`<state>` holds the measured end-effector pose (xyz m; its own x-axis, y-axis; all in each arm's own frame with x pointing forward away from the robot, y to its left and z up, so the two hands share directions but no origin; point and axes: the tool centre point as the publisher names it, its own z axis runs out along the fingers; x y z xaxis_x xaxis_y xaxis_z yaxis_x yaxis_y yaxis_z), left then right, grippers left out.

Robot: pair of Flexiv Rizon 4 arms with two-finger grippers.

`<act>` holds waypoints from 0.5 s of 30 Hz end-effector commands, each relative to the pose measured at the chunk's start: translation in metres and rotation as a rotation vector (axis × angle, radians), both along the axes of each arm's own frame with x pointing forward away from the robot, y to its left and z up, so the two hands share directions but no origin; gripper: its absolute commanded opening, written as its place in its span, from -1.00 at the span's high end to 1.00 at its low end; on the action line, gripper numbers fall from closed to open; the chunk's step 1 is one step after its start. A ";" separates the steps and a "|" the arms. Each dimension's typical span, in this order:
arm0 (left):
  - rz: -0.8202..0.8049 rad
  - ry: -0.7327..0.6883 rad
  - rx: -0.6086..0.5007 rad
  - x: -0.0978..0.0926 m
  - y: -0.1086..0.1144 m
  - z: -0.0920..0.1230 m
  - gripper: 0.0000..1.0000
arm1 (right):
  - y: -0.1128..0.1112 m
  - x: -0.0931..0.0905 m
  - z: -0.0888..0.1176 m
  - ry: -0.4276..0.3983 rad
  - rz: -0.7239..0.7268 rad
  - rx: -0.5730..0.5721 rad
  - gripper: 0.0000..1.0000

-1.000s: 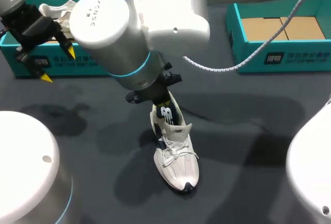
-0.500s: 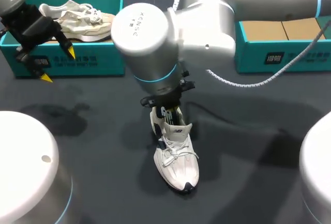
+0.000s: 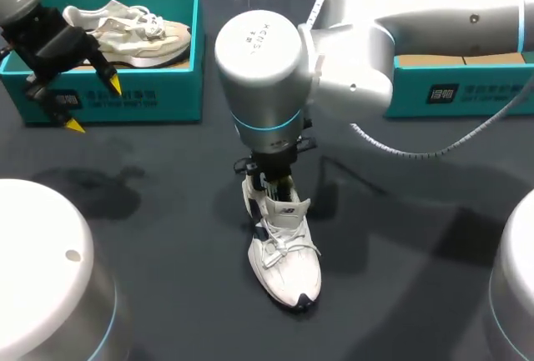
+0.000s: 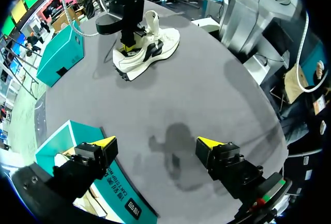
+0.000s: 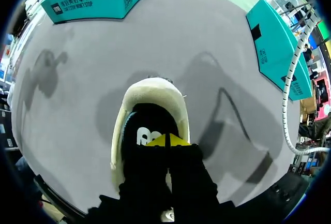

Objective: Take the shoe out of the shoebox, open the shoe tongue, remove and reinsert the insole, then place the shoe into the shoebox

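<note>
- Shoe [image 3: 285, 261] stands on its sole near the middle of the table [image 3: 150, 236], outside both boxes. Its long axis runs away from the robot, toe nearest and heel farthest.
- Just past the laces the tongue [image 3: 284, 209] stands up, and the mouth opens beyond it toward the heel.
- Right gripper [image 5: 168, 141] points straight down into that mouth, between the tongue and the heel collar. Its yellow tips are pressed together over the dark insole [image 5: 147, 123] with the white mark. I cannot tell whether a thin edge of the insole is nipped between them.
- The shoe therefore lies directly under the right arm's tool. By my judgement, any push or pull on the insole has to follow the toe-to-heel line, with the toe end on the robot's side of the tips.
- Left gripper [image 3: 93, 104] hangs well apart, off to the far left, its fingers spread wide with nothing between them. It is much the farther of the two from the shoe.
- Farthest off, the left shoebox [image 3: 125, 98] holds a second shoe [image 3: 125, 32]. The right shoebox [image 3: 455, 94] sits beyond the right arm, partly hidden by it. What shows of it holds no shoe, so it looks like the one for the return.
</note>
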<state>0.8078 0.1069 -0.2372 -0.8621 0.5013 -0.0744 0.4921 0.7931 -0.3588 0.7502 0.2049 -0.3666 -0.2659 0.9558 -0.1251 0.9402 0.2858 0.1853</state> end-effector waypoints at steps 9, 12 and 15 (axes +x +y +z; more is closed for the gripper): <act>0.000 -0.002 0.002 -0.001 0.001 0.000 -1.00 | 0.008 -0.006 0.000 -0.013 -0.005 -0.004 1.00; 0.000 -0.002 0.002 -0.001 0.001 0.000 -1.00 | 0.013 -0.003 0.008 -0.019 0.014 0.006 1.00; 0.000 -0.002 0.002 -0.001 0.001 0.000 -1.00 | 0.019 0.003 0.010 -0.001 0.034 0.021 1.00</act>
<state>0.8078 0.1070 -0.2373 -0.8621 0.5012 -0.0746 0.4921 0.7931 -0.3589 0.7485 0.2221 -0.3588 -0.2926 0.9497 -0.1118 0.9281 0.3102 0.2059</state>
